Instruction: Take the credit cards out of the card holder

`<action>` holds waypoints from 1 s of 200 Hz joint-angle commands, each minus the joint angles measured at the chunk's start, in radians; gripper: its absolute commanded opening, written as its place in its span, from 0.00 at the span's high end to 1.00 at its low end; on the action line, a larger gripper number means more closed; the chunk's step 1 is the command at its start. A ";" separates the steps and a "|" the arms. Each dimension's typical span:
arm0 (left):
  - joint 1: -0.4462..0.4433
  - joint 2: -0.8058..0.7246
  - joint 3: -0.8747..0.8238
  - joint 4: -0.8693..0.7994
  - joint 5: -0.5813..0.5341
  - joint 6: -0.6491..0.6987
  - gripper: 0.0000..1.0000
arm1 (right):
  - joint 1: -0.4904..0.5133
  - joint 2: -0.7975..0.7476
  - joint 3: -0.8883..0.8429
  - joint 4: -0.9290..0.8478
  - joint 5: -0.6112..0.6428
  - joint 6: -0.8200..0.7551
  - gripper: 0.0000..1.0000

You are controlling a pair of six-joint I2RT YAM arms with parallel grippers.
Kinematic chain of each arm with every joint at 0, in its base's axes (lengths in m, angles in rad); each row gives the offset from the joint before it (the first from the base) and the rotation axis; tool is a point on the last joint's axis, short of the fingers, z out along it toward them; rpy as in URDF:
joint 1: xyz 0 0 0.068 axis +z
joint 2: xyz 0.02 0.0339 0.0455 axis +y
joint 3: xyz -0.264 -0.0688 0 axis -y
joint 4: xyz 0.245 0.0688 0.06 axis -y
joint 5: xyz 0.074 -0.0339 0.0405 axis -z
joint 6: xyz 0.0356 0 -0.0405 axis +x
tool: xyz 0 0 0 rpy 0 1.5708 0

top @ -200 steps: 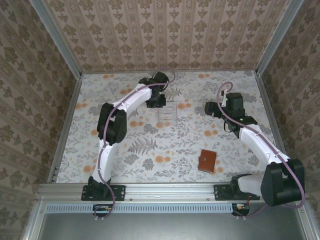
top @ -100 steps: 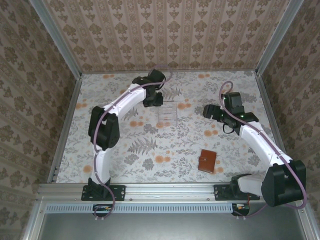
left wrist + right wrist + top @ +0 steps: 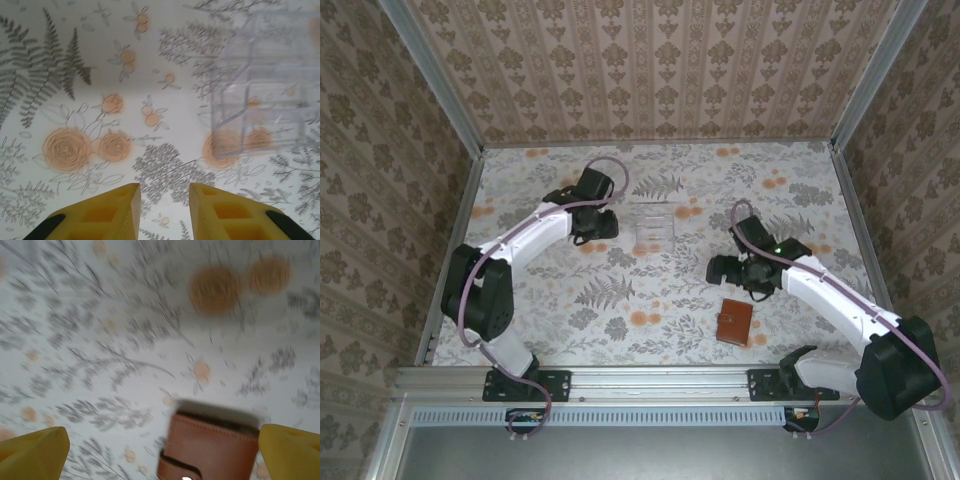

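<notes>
Card holder (image 3: 734, 321) lies closed on floral surface (image 3: 620, 300), front right. Right pincer (image 3: 162, 436) spread wide, empty, hovers close over it. Left pincer (image 3: 165, 192) slightly parted, empty, near clear tray (image 3: 260, 85).

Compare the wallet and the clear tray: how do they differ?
The wallet is opaque reddish-brown; the tray is see-through. The wallet lies near the front edge on the right; the tray sits farther back, mid-table. The wallet is flat; the tray has raised walls. Both rest on the table, ungripped.
</notes>
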 commanded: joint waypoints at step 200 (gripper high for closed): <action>0.033 -0.083 -0.144 0.136 0.075 0.013 0.63 | 0.119 0.095 -0.177 0.038 -0.034 0.202 0.16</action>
